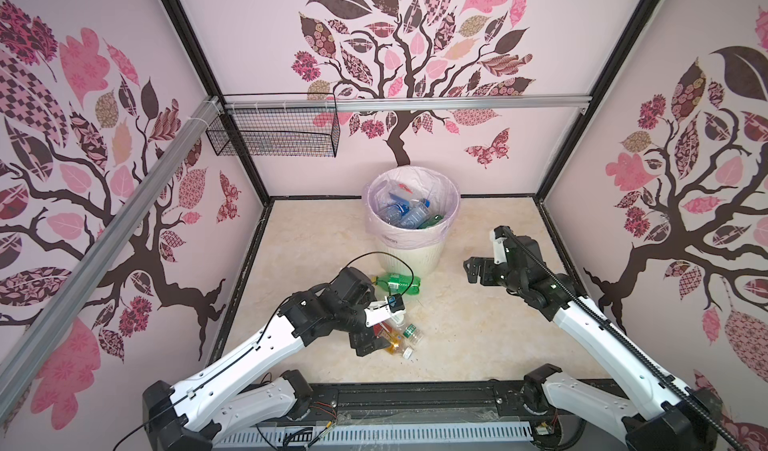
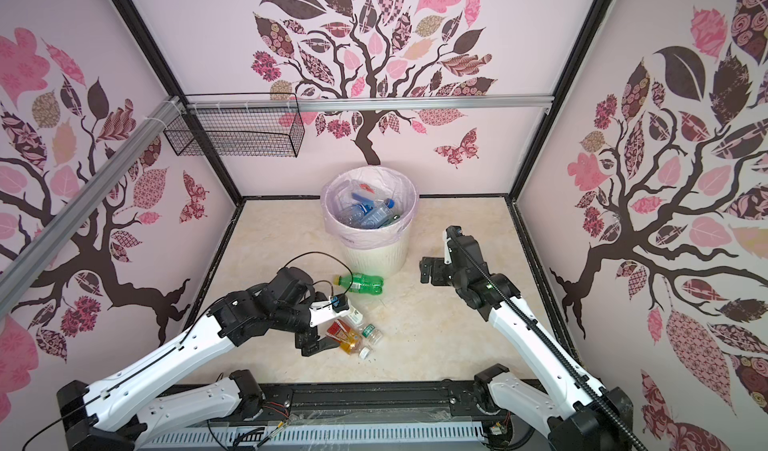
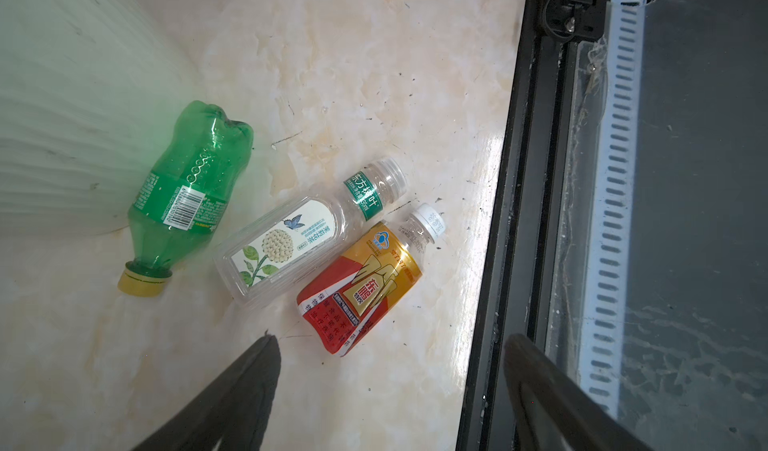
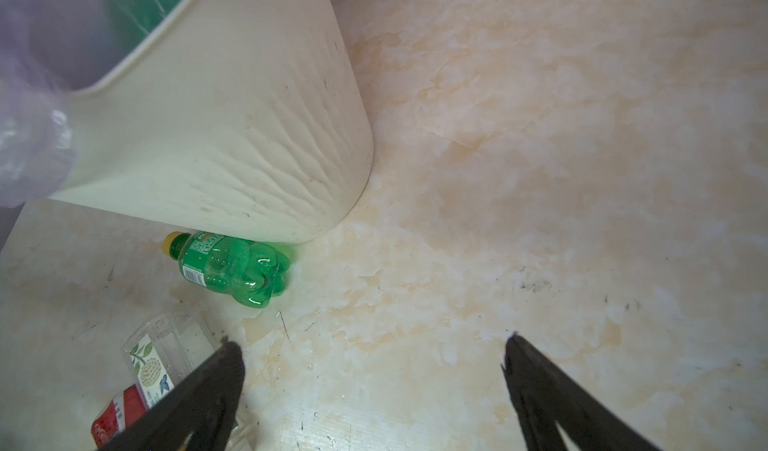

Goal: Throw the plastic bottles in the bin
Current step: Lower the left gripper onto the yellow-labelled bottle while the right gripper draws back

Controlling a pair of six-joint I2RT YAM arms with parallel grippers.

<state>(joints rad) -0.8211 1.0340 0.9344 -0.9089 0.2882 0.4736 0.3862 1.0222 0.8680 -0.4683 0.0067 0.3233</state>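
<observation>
The cream ribbed bin (image 1: 411, 250) with its pink liner stands at the back middle, with several clear, blue-capped bottles (image 1: 405, 213) inside. A green bottle (image 1: 399, 283) (image 3: 187, 195) (image 4: 232, 266) lies on the floor against the bin's base. Nearer the front lie a clear tea bottle (image 2: 368, 330) (image 3: 291, 245) and an amber, red-labelled bottle (image 2: 347, 337) (image 3: 361, 282), side by side. My left gripper (image 2: 316, 344) (image 3: 392, 341) is open just short of the amber bottle's base, nothing between its fingers. My right gripper (image 1: 473, 270) (image 4: 370, 341) hangs open and empty over bare floor right of the bin.
A black wire basket (image 1: 270, 133) hangs on the aluminium rail at the back left. A black frame edge (image 3: 498, 262) and a white slotted cable duct (image 3: 615, 179) run along the front. Patterned walls close in both sides of the marble floor (image 1: 478, 336).
</observation>
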